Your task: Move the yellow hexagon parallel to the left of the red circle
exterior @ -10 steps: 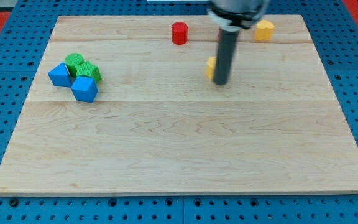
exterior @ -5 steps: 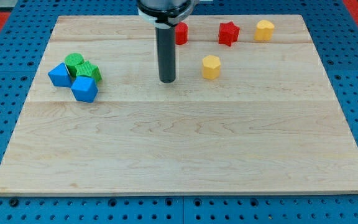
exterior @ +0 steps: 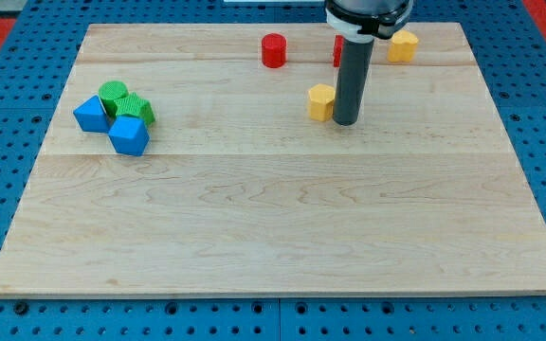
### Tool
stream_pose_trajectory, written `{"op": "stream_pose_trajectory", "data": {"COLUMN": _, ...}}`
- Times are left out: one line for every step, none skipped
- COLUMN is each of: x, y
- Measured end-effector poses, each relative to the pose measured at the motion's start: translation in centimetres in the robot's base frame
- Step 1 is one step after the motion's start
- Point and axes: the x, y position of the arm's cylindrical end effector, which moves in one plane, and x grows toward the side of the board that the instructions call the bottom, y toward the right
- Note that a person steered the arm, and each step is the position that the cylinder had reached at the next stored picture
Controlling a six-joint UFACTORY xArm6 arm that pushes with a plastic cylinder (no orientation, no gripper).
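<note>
The yellow hexagon (exterior: 321, 101) lies on the wooden board (exterior: 273, 218), right of centre near the view's top. The red circle (exterior: 273, 50) stands above and to the left of it, close to the board's top edge. My tip (exterior: 345, 121) rests on the board right beside the hexagon, on its right side, touching or nearly touching it. The rod rises from the tip toward the view's top.
A red block (exterior: 337, 49) is mostly hidden behind the rod. A second yellow block (exterior: 404, 45) sits at the top right. Two blue blocks (exterior: 90, 114) (exterior: 129, 135) and two green blocks (exterior: 113, 93) (exterior: 138, 109) cluster at the left.
My tip has swung from left of the yellow hexagon to its right side. The rod now covers most of the red block. The hexagon has barely moved.
</note>
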Motion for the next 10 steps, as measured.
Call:
{"op": "stream_pose_trajectory", "data": {"x": -0.1, "y": -0.3}}
{"op": "stream_pose_trajectory", "data": {"x": -3.1, "y": -0.7}}
{"op": "stream_pose_trajectory", "data": {"x": -3.1, "y": -0.9}}
{"op": "stream_pose_trajectory", "data": {"x": -3.4, "y": 0.9}}
{"op": "stream_pose_trajectory", "data": {"x": -7.4, "y": -5.0}}
{"op": "stream_pose_trajectory", "data": {"x": -7.4, "y": -9.5}}
{"op": "stream_pose_trajectory", "data": {"x": -3.4, "y": -4.7}}
{"op": "stream_pose_trajectory", "data": {"x": -2.2, "y": -6.5}}
{"op": "stream_pose_trajectory", "data": {"x": -4.1, "y": -12.3}}
{"op": "stream_pose_trajectory", "data": {"x": -6.6, "y": -15.8}}
